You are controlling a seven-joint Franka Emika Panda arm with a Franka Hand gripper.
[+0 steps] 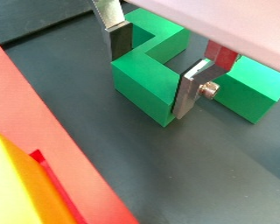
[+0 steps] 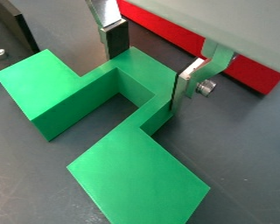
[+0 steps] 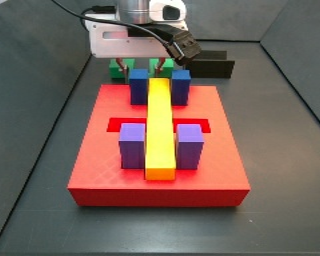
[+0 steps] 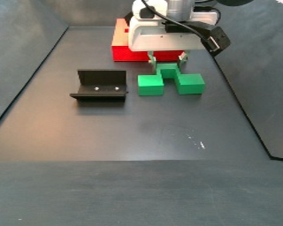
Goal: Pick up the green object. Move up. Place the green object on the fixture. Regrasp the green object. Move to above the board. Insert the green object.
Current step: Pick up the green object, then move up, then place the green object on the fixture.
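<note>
the gripper (image 2: 154, 63), flat silver finger plates with dark pads, sits low over the bright green blocky plastic piece (image 2: 101, 114) lying on the dark floor, its jaws to either side of the piece's narrow middle section and closed on it. in a side view the green piece (image 4: 170, 82) lies to the right of the small black bracket fixture (image 4: 99, 86) and in front of the thick red square board (image 3: 160, 150), just beside the board's edge.

Both wrist views look down past the gripper (image 1: 157, 68) at close range. Both side views are elevated, facing each other across the board (image 3: 109, 170), sharing the green object (image 4: 168, 83).
</note>
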